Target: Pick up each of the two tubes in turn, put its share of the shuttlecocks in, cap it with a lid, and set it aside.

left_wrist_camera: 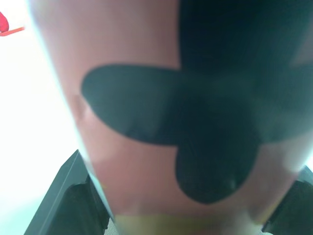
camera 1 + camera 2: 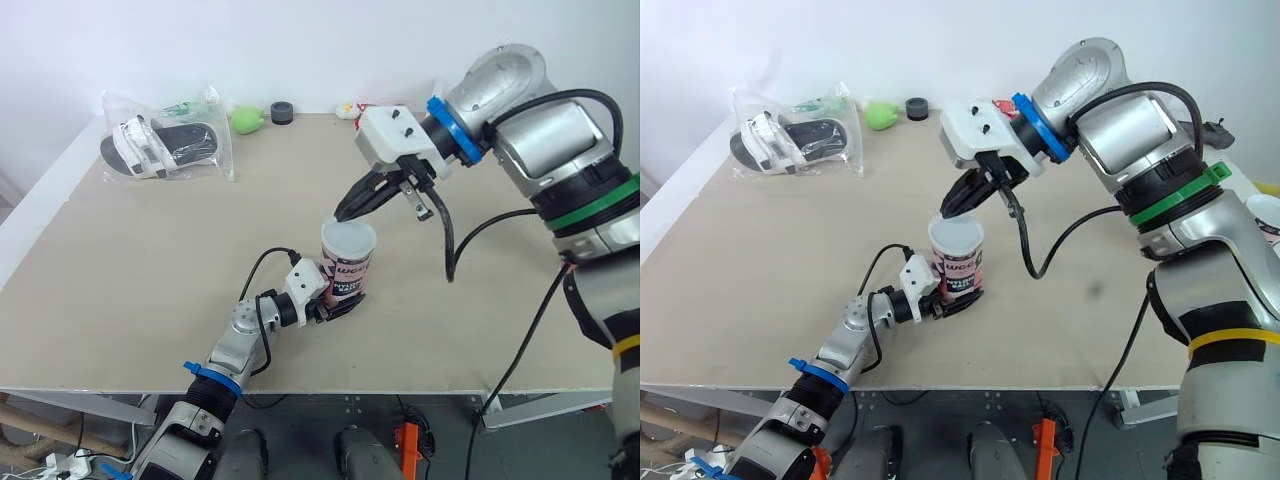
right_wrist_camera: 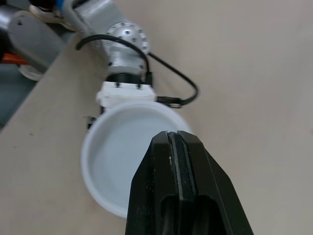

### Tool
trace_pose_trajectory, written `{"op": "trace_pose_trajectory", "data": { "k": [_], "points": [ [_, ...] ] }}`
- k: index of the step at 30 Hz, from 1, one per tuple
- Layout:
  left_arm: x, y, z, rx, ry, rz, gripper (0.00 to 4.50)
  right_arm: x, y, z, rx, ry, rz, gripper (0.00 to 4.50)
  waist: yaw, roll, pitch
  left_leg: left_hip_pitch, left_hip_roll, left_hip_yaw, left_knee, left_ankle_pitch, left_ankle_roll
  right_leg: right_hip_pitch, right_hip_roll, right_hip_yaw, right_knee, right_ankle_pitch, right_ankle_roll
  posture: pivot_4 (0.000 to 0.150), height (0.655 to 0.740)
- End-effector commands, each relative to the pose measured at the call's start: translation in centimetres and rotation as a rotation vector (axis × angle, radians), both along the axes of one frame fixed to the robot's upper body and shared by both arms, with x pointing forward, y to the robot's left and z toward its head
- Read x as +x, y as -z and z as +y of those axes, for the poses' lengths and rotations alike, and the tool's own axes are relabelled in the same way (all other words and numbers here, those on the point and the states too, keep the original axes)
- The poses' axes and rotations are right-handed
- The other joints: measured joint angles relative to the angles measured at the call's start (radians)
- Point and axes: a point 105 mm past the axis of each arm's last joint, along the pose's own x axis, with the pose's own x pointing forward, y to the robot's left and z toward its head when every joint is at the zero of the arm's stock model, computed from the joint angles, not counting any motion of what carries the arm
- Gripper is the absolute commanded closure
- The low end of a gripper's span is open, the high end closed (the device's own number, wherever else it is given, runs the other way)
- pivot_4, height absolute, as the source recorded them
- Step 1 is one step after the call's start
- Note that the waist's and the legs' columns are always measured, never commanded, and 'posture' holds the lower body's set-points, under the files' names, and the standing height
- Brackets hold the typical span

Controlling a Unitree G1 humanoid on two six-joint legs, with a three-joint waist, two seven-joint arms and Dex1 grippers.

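Observation:
A pink tube (image 2: 347, 278) with black print stands upright near the table's middle front, and a white lid (image 2: 348, 238) sits on its top. My left gripper (image 2: 334, 297) is shut on the tube's lower part; its fingers (image 1: 68, 196) flank the tube (image 1: 186, 122) in the left wrist view. My right gripper (image 2: 343, 213) is shut with nothing between its fingers, its tips at the far rim of the lid (image 3: 124, 152). Whether the tips touch the lid I cannot tell. The tube's inside is hidden.
A clear bag with sandals (image 2: 165, 145) lies at the far left. A green object (image 2: 247, 118), a black ring (image 2: 281, 112) and small items (image 2: 350, 108) line the far edge. What looks like another white-topped pink tube (image 2: 1266, 216) shows at the far right.

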Motion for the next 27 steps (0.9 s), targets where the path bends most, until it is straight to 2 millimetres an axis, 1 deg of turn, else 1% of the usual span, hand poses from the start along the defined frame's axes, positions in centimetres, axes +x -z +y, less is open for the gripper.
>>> {"op": "trace_pose_trajectory", "data": {
  "k": [1, 7, 11, 13, 24, 27],
  "points": [
    [-0.3, 2.7, 0.5, 0.063, -0.015, 0.091, 1.43, -0.7, -0.1, 0.1, -0.014, -0.037, 0.019, 4.42, 0.000, 0.000, 0.000, 0.000, 0.000, 0.000, 0.000, 0.000, 0.000, 0.000, 0.000, 0.000, 0.000, 0.000, 0.001, 0.150, 0.7400],
    [-0.3, 2.7, 0.5, 0.064, -0.016, 0.091, 1.43, -0.2, 1.0, 0.3, -0.028, -0.023, 0.039, 4.42, 0.000, 0.000, 0.000, 0.000, 0.000, 0.000, 0.000, 0.000, 0.000, 0.000, 0.000, 0.000, 0.000, 0.001, 0.001, 0.150, 0.7400],
    [-0.3, 2.7, 0.5, 0.063, -0.017, 0.091, 1.43, 0.3, 2.9, -0.4, -0.090, 0.001, 0.051, 4.42, -0.001, 0.000, -0.001, 0.000, 0.000, 0.000, 0.000, 0.000, 0.000, 0.000, 0.000, 0.000, 0.000, 0.000, 0.000, 0.150, 0.7400],
    [-0.3, 2.7, 0.4, 0.061, -0.018, 0.093, 1.43, 0.4, 3.4, -0.6, -0.113, 0.009, 0.049, 4.42, -0.001, -0.001, -0.003, 0.000, 0.000, 0.000, 0.000, 0.000, 0.000, 0.000, 0.000, 0.000, 0.000, 0.000, 0.001, 0.150, 0.7400],
    [-0.4, 2.8, 0.5, 0.062, -0.017, 0.095, 1.43, 0.9, 4.8, -1.3, -0.139, 0.048, 0.079, 4.42, -0.001, -0.002, -0.008, 0.001, 0.000, 0.000, 0.000, 0.000, 0.000, 0.001, 0.000, 0.000, 0.000, -0.001, -0.002, 0.150, 0.7400],
    [-0.4, 2.7, 0.4, 0.063, -0.015, 0.094, 1.43, 0.9, 5.5, -1.5, -0.153, 0.051, 0.091, 4.42, -0.001, -0.002, -0.009, 0.002, 0.000, 0.000, 0.000, 0.000, 0.000, 0.001, 0.000, 0.000, 0.000, -0.001, -0.002, 0.150, 0.7400]
  ]
}}
